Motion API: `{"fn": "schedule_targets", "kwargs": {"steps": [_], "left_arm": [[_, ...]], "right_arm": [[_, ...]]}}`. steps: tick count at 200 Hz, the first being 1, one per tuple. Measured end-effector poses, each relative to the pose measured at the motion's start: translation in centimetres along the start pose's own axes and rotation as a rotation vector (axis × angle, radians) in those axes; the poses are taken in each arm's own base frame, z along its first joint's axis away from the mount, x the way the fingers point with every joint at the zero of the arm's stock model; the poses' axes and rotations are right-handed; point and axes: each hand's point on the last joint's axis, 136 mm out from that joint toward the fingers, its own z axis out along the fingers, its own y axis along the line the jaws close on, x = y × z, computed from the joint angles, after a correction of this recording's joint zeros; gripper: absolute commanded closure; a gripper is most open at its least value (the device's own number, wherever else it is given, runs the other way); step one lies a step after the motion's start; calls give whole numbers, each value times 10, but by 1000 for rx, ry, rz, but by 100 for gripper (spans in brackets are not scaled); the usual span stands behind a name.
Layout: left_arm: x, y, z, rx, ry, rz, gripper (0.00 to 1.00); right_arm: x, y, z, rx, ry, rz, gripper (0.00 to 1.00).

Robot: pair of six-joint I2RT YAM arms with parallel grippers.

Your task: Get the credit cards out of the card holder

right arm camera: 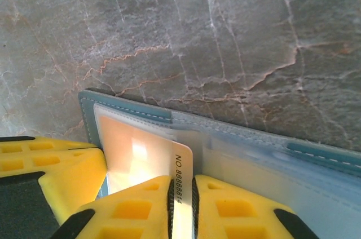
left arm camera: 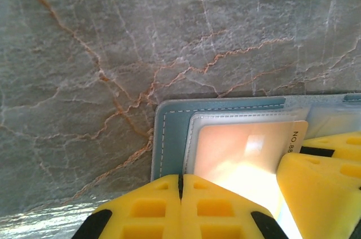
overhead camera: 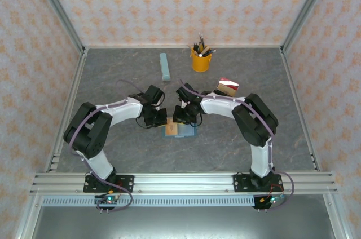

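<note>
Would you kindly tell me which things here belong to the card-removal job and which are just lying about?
Job: card holder; tan card between the right fingers; left fingers, shut, at the holder's edge; loose cards near the right arm.
Lying about: yellow pen cup; pale blue-grey bar.

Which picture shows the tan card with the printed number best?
The right wrist view: the tan card is close, its printed number readable, its edge between the jaws of the right pincer. The left wrist view shows it washed out by glare, number half hidden. In the top view it is a small tan patch.
</note>
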Motion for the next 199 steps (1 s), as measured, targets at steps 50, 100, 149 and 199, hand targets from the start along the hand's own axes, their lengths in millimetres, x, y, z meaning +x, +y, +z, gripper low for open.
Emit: {"fn": "schedule_targets", "kwargs": {"steps": [50, 100, 149, 199], "left_arm": [[-1, 1, 0, -7, -6, 4, 100], [-2, 2, 0, -12, -10, 7, 99], [-1, 1, 0, -14, -11, 13, 95], [-1, 0, -4, -8, -17, 21, 93]], "right_arm": [[1, -1, 0, -5, 7, -6, 93], [2, -2, -4, -2, -1, -22, 100], [5, -10, -18, 15, -20, -28, 100], [5, -15, -19, 20, -17, -22, 100]]}}
